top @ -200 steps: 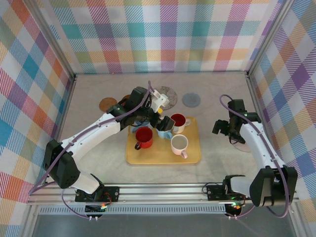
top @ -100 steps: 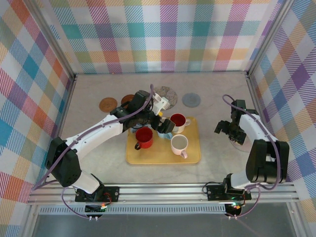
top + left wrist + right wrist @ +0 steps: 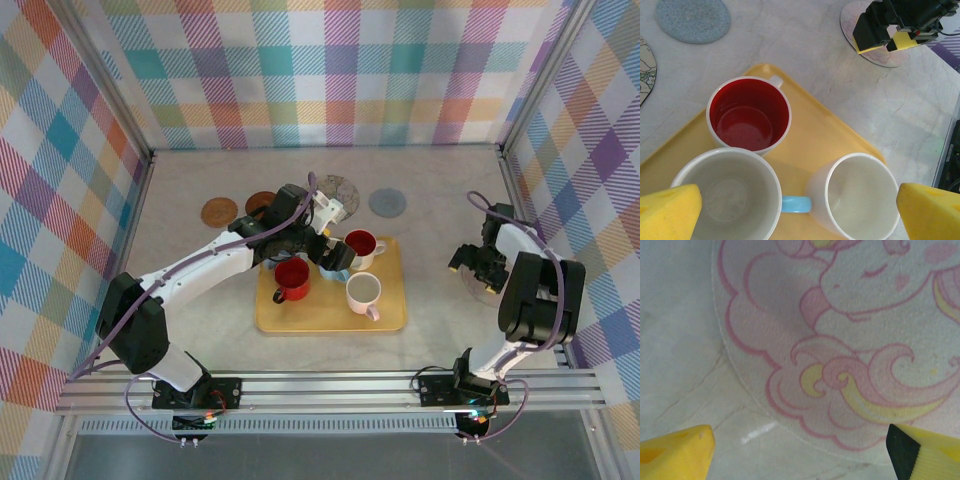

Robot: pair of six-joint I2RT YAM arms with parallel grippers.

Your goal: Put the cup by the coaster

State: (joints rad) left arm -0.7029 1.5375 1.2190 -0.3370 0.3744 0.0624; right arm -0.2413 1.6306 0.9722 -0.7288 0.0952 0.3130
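Note:
A yellow tray [image 3: 392,316] holds several cups: a red one [image 3: 292,274], a white one with a red inside [image 3: 361,243], a white one [image 3: 363,290] and a blue-handled one [image 3: 338,268]. My left gripper [image 3: 328,252] hangs open above them. Its view shows the blue-handled cup [image 3: 725,195] and the white cup [image 3: 857,197] between the yellow pads [image 3: 667,212], neither touched. My right gripper [image 3: 476,262] hovers open over a pink unicorn coaster [image 3: 855,340], empty.
Two brown coasters [image 3: 219,211] [image 3: 262,202], a patterned one [image 3: 336,189] and a grey-blue one [image 3: 388,203] lie behind the tray. The checked right wall [image 3: 580,200] stands close to the right arm.
The right arm has folded back and its gripper has slid right over the unicorn coaster. The left gripper has shifted slightly over the cups.

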